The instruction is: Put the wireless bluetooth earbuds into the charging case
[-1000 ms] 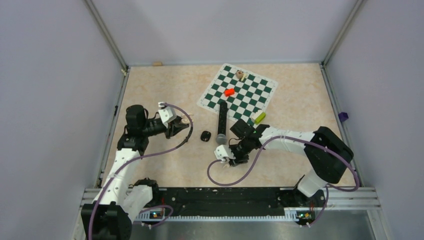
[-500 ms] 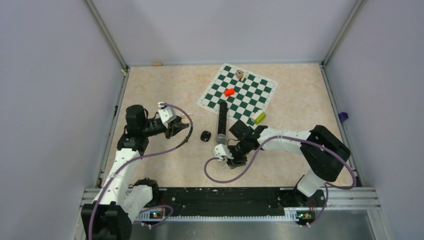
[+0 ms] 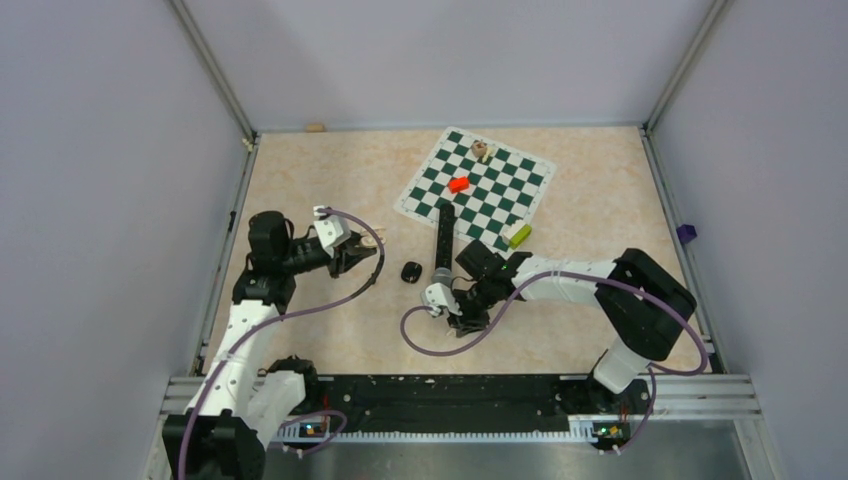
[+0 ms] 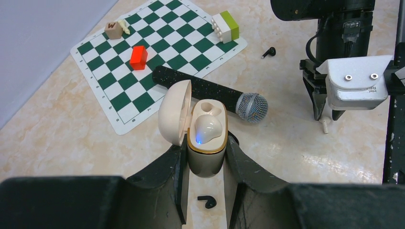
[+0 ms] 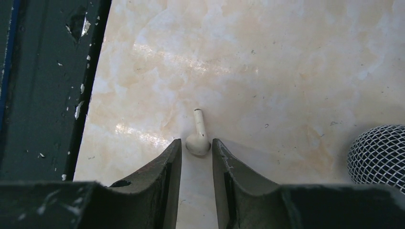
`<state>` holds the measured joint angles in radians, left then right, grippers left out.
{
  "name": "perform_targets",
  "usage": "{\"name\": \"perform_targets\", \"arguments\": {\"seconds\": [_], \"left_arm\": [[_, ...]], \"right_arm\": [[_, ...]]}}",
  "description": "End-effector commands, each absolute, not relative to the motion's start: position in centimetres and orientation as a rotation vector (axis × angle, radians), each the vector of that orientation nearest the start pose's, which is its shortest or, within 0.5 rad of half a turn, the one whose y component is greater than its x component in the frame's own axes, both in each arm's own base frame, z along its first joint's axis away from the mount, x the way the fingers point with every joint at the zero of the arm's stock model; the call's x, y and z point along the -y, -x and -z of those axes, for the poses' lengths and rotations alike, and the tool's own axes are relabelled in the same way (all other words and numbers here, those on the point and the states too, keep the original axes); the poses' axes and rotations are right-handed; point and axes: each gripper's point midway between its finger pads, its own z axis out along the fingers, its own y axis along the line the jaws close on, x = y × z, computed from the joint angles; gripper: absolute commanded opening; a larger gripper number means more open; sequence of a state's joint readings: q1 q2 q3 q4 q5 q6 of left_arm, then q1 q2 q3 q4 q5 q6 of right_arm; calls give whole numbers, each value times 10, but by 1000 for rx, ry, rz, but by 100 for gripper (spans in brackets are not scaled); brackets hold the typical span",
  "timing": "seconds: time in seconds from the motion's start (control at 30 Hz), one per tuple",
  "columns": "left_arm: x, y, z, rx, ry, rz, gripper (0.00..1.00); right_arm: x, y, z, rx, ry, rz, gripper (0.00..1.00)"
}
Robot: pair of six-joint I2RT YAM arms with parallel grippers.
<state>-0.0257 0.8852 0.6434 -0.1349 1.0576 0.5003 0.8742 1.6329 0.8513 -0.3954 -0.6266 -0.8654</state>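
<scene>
Now, my right pincer (image 5: 196, 141): low over the table (image 5: 286, 71) near the middle, just on the near side of the microphone (image 5: 379, 152) head. Jaws are narrow but apart, one finger each side of the loose bud so a squeeze would catch its round end. Not clamped, as far as I can see.
White earbud (image 5: 198, 129): flat on the table, round end between my fingertips, stem pointing away from them.
My left pincer (image 4: 205, 150): over at the left, clenched on the charging case (image 4: 206, 157), held upright with its lid (image 4: 173, 112) swung back so the sockets face up for loading.
Seated earbud (image 4: 208, 129): white, already in one socket. The socket beyond it looks vacant; I judge it is meant for the loose one.
Black earbud (image 4: 206, 202): on the table beneath the case, apart from it.
Microphone: lying between my pincers and the chessboard (image 4: 157, 52).
Second black earbud (image 4: 270, 51): just off the board's corner, farther right.
</scene>
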Motion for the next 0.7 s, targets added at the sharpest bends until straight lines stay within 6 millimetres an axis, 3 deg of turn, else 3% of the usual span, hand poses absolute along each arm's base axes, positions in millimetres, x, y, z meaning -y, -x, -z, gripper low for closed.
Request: {"name": "perform_targets", "arguments": {"seconds": [0.0,0.23,0.33,0.53,0.67], "left_arm": [[150,-251,-227,-1389,-1099,666,0],[150,-251,-227,-1386,-1101,668,0],[150,-252,-226,-1388,-1101,668,0],[150,-253,-224,-1392,-1101,668,0],[149,-253,-223,-1395,-1100,666,0]], "right_arm": [[-308,-148,-31,-1576,2041,-945,29],[-308,-152,-37,-1586,1999,-985,13],[-311,-153,-45,-1572,1981,-1007,11],[-314,-157,-51,-1583,1934,-1011,12],[-311,-165,-49,-1569,1938,-931,26]]}}
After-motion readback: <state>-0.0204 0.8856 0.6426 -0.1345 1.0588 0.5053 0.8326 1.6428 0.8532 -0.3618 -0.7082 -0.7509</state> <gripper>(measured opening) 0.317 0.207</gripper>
